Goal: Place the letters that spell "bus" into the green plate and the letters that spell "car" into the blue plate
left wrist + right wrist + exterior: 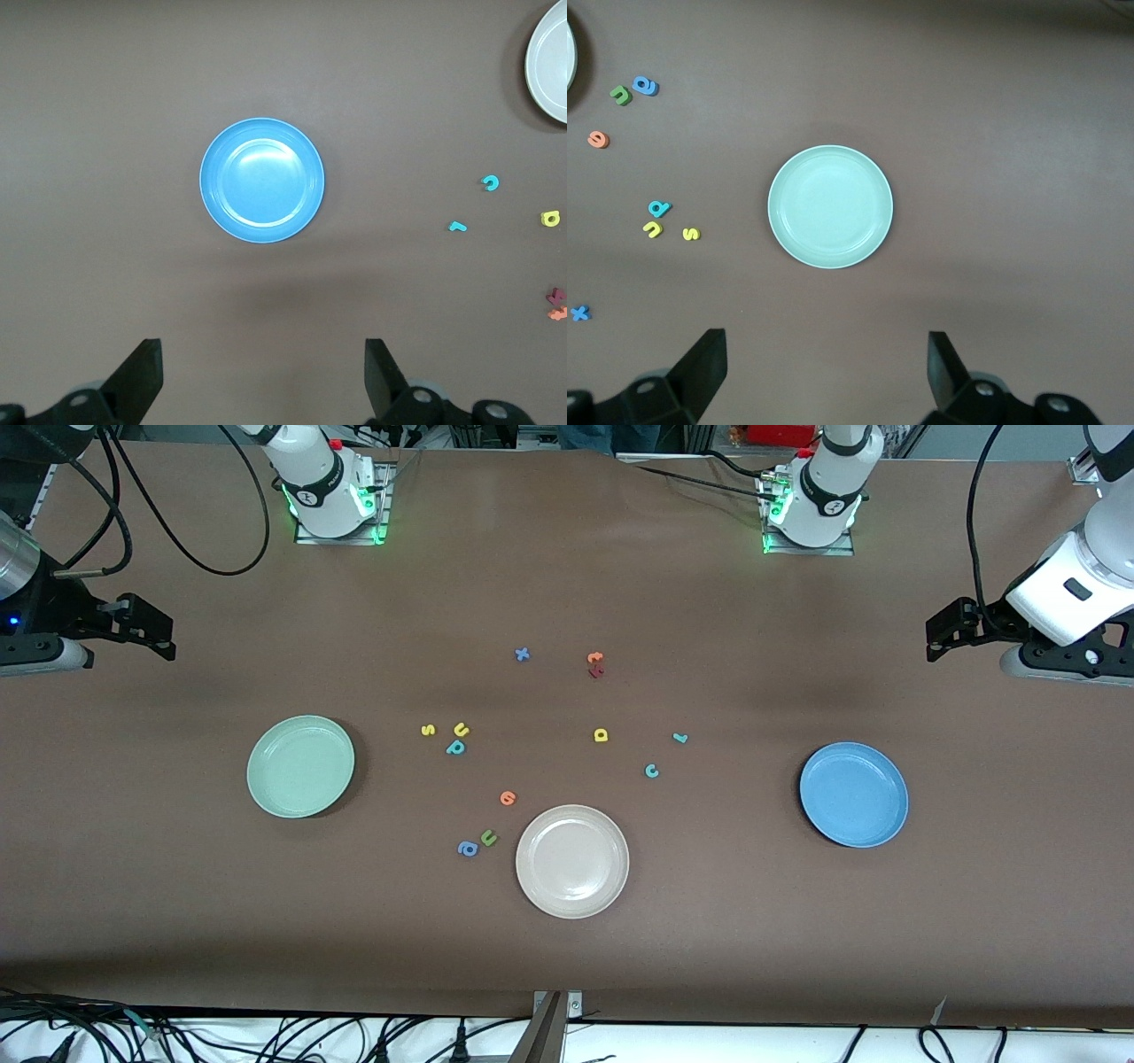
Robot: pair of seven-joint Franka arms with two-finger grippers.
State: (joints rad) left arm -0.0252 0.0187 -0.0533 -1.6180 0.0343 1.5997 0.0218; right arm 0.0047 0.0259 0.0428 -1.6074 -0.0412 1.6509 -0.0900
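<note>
The yellow "s" (428, 730), yellow "u" (461, 730) and teal "b" (455, 747) lie together on the table beside the empty green plate (300, 766). The yellow "a" (601, 734), teal "r" (679, 737) and teal "c" (651, 771) are spread out mid-table, toward the empty blue plate (853, 794). My left gripper (952, 633) hangs open and empty over the left arm's end of the table, with the blue plate (262, 180) below it. My right gripper (146, 633) is open and empty over the right arm's end, looking down on the green plate (830, 206).
A beige plate (572, 860) stands nearest the front camera, mid-table. Beside it lie a green "u" (488, 838), a blue "a" (468, 849) and an orange letter (508, 798). A blue "x" (522, 654) and an orange and a dark red letter (595, 664) lie nearer the bases.
</note>
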